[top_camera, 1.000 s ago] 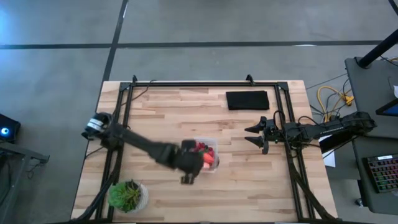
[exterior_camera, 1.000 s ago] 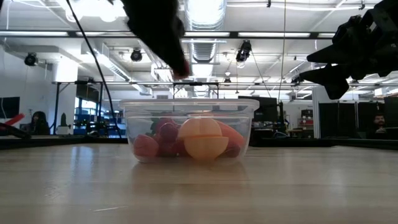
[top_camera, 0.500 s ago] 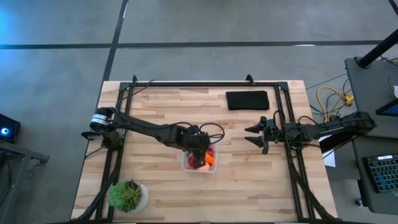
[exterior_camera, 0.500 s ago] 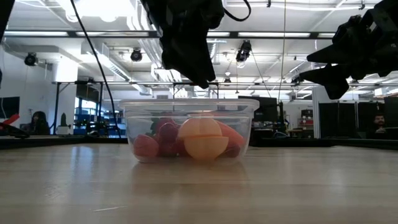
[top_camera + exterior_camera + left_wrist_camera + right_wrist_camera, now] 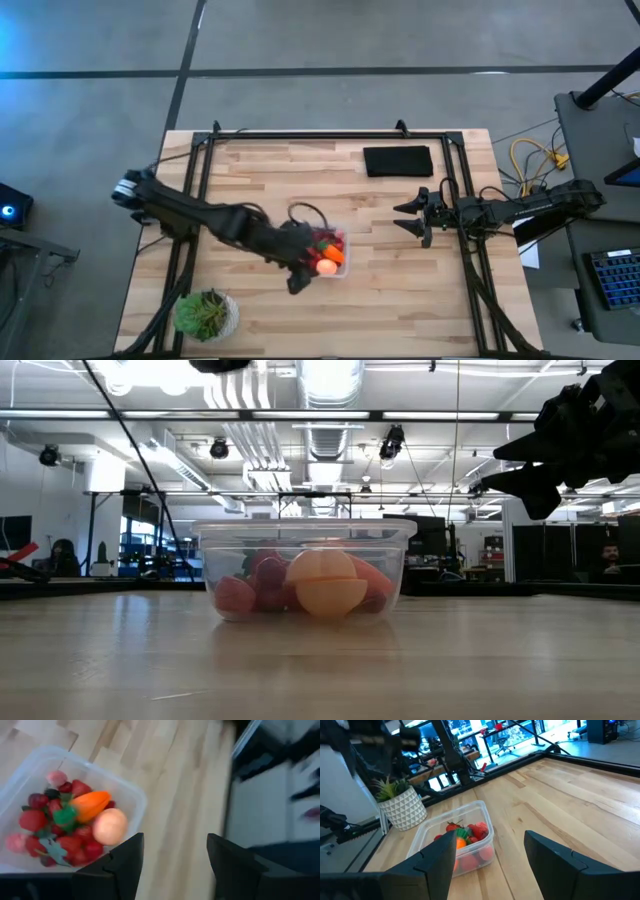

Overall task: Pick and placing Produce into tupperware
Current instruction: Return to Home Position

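The clear tupperware (image 5: 345,240) (image 5: 305,528) (image 5: 135,795) stands near the table's middle. In it lie red strawberry pieces (image 5: 32,820), an orange carrot piece (image 5: 90,805) and a round pink-orange fruit (image 5: 110,826) (image 5: 325,582). My left gripper (image 5: 297,280) (image 5: 175,865) hovers open at the tupperware's near-left corner, nothing between its fingers. My right gripper (image 5: 408,217) (image 5: 487,865) (image 5: 520,465) waits open above the table to the right of the tupperware, facing it.
A flat black pad (image 5: 398,161) lies at the far right of the table. A potted green plant (image 5: 205,313) (image 5: 402,802) stands at the near left corner. Black frame rails (image 5: 200,200) run along the table's left, right and far sides.
My left gripper has swung from the tupperware's near-left side to above it, then back toward the near-left and up, out of the low view. A small red piece that showed at its fingertips a second ago is gone from them.
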Motion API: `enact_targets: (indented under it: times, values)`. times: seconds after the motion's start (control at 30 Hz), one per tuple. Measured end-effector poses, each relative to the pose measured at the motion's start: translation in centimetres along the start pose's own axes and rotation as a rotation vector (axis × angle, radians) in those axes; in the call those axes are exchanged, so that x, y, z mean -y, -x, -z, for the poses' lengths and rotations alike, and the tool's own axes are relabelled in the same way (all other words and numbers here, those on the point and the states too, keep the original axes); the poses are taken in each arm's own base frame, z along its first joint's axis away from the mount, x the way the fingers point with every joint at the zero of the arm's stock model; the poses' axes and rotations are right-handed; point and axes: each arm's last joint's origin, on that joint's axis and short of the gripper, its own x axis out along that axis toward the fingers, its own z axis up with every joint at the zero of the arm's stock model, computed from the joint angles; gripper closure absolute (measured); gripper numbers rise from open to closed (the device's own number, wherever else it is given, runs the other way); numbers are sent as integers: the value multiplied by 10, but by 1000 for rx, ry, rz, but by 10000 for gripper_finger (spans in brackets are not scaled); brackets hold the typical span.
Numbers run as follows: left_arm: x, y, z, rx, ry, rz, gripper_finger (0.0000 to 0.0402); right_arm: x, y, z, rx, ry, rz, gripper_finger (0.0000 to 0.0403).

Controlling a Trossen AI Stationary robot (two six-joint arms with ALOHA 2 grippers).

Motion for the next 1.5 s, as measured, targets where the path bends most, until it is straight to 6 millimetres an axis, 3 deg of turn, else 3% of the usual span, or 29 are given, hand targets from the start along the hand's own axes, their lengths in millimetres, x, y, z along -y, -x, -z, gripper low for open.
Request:
enact_targets:
  times: [0.13,0.3,0.4,0.53,0.67,0.77,1.1,1.23,1.5]
  values:
    - [9,38,-3,94,86,106,199,0,0,0,0,0,0,177]
    - [24,69,-3,224,-125,234,199,0,0,0,0,0,-1,177]
    - [19,67,4,223,-128,213,199,0,0,0,-1,0,-3,177]
    - [8,40,24,274,-113,257,199,0,0,0,-1,0,-3,177]
    - [-8,14,48,385,-87,433,199,0,0,0,-1,0,-3,177]
    - [-30,11,63,465,-71,502,199,0,0,0,-1,0,-3,177]
    - [-101,77,80,790,-141,387,199,0,0,0,-1,0,-3,177]
    - [-123,96,92,812,-131,296,199,0,0,0,-1,0,-3,177]
    - [-144,118,112,830,-102,147,199,0,0,0,-1,0,-3,177]
